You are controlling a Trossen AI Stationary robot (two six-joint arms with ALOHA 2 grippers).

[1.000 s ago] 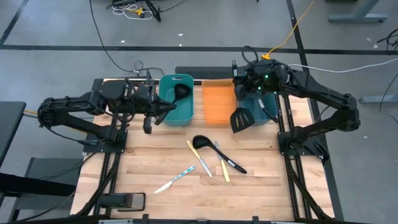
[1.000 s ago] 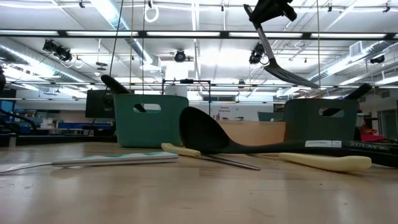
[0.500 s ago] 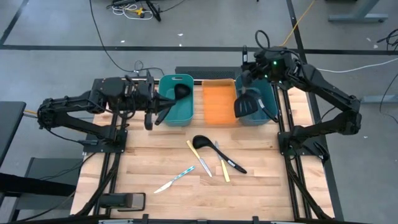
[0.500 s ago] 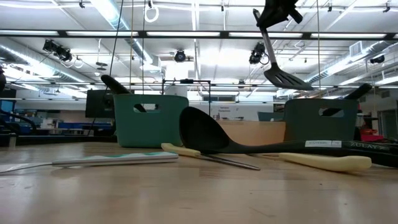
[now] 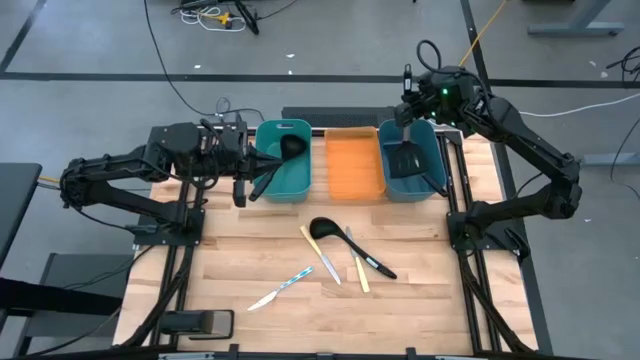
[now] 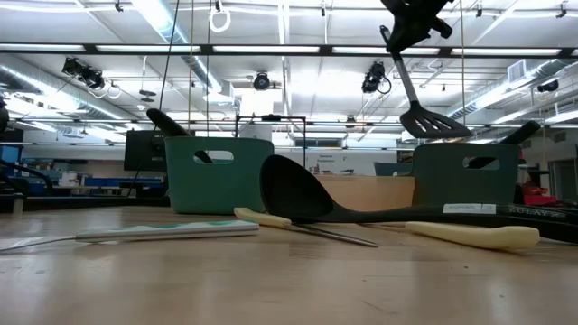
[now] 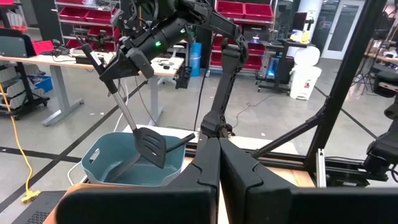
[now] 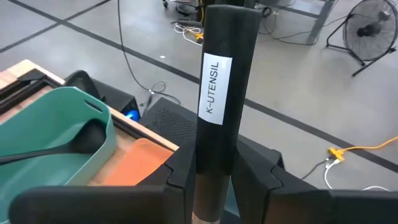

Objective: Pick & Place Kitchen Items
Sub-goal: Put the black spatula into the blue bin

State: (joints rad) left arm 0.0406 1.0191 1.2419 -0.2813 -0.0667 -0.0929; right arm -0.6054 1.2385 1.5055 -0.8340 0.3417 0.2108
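Spatula (image 5: pixel 403 160) in transit: the right gripper (image 5: pixel 432 100), at one o'clock on the table in the overhead view, pinches the black slotted turner by its handle so the blade hangs down over the right teal bin (image 5: pixel 432 178), apparently for a drop among the utensils already there. The left gripper (image 5: pixel 240 187), fingers pressed together and empty, waits at ten o'clock beside the left teal bin (image 5: pixel 300 185), while a black ladle (image 5: pixel 342 236) and knives lie near the table's centre, unsorted.

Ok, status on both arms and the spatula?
Right hand shut on spatula, hanging over right bin. Left hand shut, idle beside left bin. Nothing blocking.
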